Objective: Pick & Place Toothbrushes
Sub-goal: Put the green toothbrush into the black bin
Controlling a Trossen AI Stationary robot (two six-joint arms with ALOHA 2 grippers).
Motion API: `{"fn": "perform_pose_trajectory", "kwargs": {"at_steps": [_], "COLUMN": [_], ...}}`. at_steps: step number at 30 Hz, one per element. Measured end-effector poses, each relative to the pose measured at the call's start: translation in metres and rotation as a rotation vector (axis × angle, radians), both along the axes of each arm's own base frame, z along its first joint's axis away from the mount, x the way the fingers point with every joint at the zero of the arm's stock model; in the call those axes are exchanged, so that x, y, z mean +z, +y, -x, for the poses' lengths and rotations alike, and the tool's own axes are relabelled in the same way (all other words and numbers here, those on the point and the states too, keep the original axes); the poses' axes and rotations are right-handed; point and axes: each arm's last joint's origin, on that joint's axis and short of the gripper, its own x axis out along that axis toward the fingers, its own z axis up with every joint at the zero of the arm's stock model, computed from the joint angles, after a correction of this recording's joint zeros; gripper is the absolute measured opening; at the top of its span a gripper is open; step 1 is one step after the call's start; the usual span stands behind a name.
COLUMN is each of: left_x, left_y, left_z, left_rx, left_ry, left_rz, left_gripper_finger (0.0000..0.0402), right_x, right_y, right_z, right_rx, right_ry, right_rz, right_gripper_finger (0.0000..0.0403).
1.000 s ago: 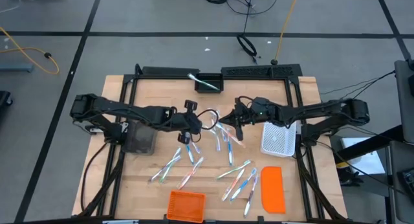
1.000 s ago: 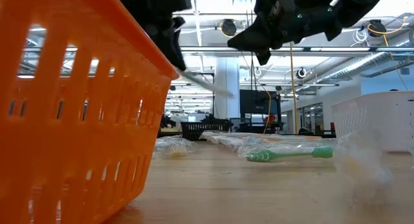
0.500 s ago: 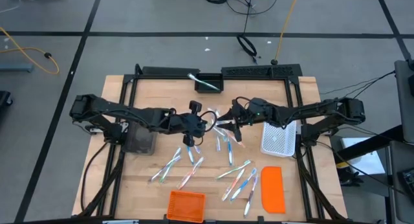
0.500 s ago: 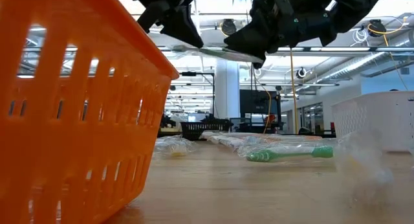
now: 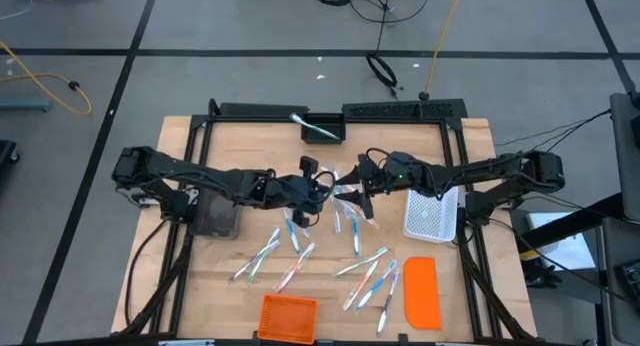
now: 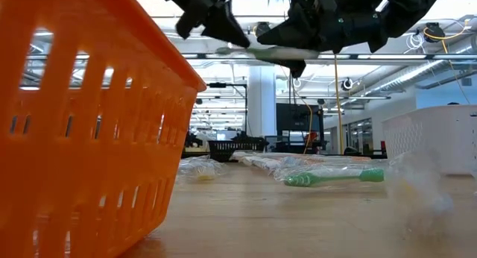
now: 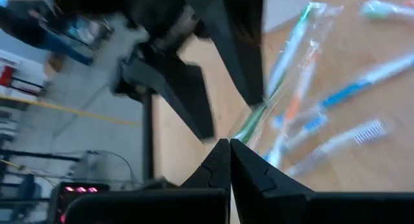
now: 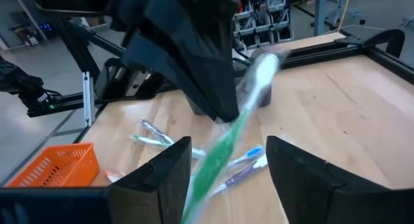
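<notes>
Around my table: grey floor (image 5: 230, 16) crossed by dark lines, yellow cable (image 5: 40, 71), overhead pipes (image 6: 417, 71), white column (image 6: 261, 101).

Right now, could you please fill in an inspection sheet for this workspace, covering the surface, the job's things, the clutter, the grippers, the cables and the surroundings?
Surface: wooden table inside a black frame.
Job's things: wrapped toothbrushes scattered over the table's middle and front; one green toothbrush held in the air between the two grippers.
Clutter: orange basket at the front edge, orange lid front right, white mesh basket right, dark bin left, black tray at the back.
Grippers: left gripper shut on the green toothbrush; right gripper open around its other end.
Cables: yellow cable and black cables on the floor.
Surroundings: grey floor, open hall behind; a person seen, blurred.
</notes>
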Motion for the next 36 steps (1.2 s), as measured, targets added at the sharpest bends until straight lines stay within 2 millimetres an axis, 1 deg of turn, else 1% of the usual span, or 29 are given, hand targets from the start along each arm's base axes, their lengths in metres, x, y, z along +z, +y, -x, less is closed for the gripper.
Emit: {"fn": "perform_pose_trajectory", "kwargs": {"at_steps": [3, 6, 10, 14, 17, 19, 22, 24, 27, 28, 32, 36], "left_x": [-0.007, -0.007, -0.005, -0.004, -0.004, -0.004, -0.005, -0.005, -0.005, -0.005, -0.003, -0.001], "left_y": [0.0, 0.0, -0.002, -0.004, -0.004, -0.004, -0.004, -0.004, -0.004, -0.004, -0.003, -0.001], "left_z": [-0.003, -0.005, -0.006, -0.006, -0.006, -0.006, -0.006, -0.006, -0.006, -0.006, -0.007, -0.007], "left_rx": [-0.001, 0.003, 0.001, -0.005, -0.004, 0.0, 0.002, 0.003, 0.003, 0.004, 0.04, 0.116], "left_ry": [0.021, 0.006, -0.021, -0.025, -0.023, -0.025, -0.021, -0.02, -0.02, -0.021, -0.054, -0.084], "left_rz": [-0.015, -0.016, -0.019, -0.026, -0.025, -0.019, -0.017, -0.017, -0.015, -0.014, 0.005, -0.025], "left_gripper_finger": [0.0, 0.0, 0.0, 0.0, 0.0, 0.0, 0.0, 0.0, 0.0001, 0.0, 0.0004, 0.0021], "right_x": [0.0, -0.002, -0.011, -0.021, -0.022, -0.022, -0.02, -0.019, -0.019, -0.019, -0.021, -0.021], "right_y": [0.003, 0.005, 0.004, 0.003, 0.003, 0.003, 0.003, 0.003, 0.003, 0.003, 0.003, 0.002], "right_z": [0.0, -0.001, -0.005, -0.011, -0.016, -0.016, -0.018, -0.018, -0.018, -0.018, -0.018, -0.018], "right_rx": [0.008, 0.01, -0.031, -0.033, -0.033, -0.033, -0.032, -0.031, -0.031, -0.031, -0.031, -0.035], "right_ry": [0.004, 0.014, 0.049, 0.054, 0.027, 0.027, 0.03, 0.032, 0.035, 0.036, 0.054, 0.055], "right_rz": [0.0, 0.005, 0.014, 0.003, 0.001, 0.001, 0.0, -0.001, -0.001, 0.0, -0.005, -0.003], "right_gripper_finger": [0.0186, 0.0186, 0.0185, 0.0184, 0.0175, 0.0161, 0.0127, 0.0095, 0.0038, 0.0026, 0.0021, 0.0006]}}
